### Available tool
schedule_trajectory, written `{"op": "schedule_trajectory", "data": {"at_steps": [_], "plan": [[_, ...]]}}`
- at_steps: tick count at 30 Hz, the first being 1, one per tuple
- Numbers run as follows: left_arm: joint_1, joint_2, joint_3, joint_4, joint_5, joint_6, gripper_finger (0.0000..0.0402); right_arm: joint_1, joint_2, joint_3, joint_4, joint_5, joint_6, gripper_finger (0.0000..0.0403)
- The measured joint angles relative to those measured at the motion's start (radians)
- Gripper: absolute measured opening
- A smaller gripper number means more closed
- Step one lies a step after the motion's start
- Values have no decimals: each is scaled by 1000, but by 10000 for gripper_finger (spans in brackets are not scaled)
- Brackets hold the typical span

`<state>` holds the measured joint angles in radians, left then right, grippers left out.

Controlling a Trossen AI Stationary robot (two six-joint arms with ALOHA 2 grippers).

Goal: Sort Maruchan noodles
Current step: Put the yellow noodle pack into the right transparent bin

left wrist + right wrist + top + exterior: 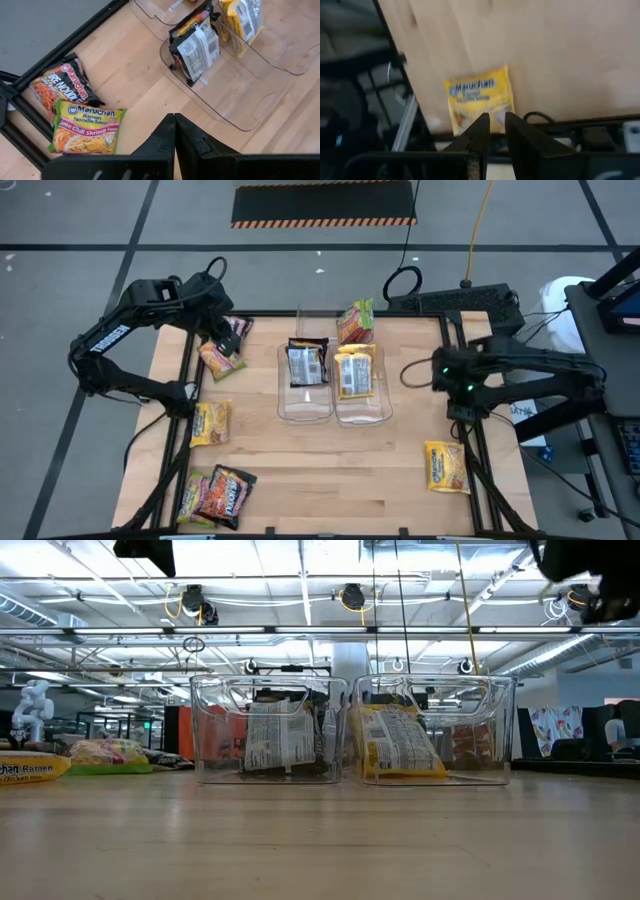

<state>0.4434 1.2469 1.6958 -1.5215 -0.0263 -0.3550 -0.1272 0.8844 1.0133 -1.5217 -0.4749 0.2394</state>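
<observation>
Our left claw [174, 131], shut and empty, hovers at ten o'clock over the lime packet [86, 131] and dark packet [59, 89] by the table [330, 470] edge. We should open it, descend squarely on one packet, then carry it to its bin [305, 402]. The right claw [494, 131], slightly parted, holds nothing above the yellow packet [479, 98] at four o'clock.

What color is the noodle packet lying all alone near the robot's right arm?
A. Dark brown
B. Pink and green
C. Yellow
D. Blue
C. The lone packet on the right side of the table is yellow, and the right wrist view shows the same yellow wrapper just beyond the right gripper.
</observation>
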Motion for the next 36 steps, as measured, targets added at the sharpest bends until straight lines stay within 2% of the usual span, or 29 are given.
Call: {"op": "schedule_trajectory", "data": {"at_steps": [4, 12, 18, 25, 36], "plan": [[0, 0, 0, 0, 0, -2, 8, 33, 20, -115, 74, 0, -57, 54], [0, 0, 0, 0, 1, -2, 8, 97, 58, -282, 304, -68, -39, 54], [0, 0, 0, 0, 2, 5, 8, 128, 82, -314, 340, -78, -40, 54], [0, 0, 0, 0, 2, 6, 8, 159, 108, -392, 489, -75, 6, 54], [0, 0, 0, 0, 2, 6, 8, 171, 115, -465, 535, -73, 6, 54]]}}
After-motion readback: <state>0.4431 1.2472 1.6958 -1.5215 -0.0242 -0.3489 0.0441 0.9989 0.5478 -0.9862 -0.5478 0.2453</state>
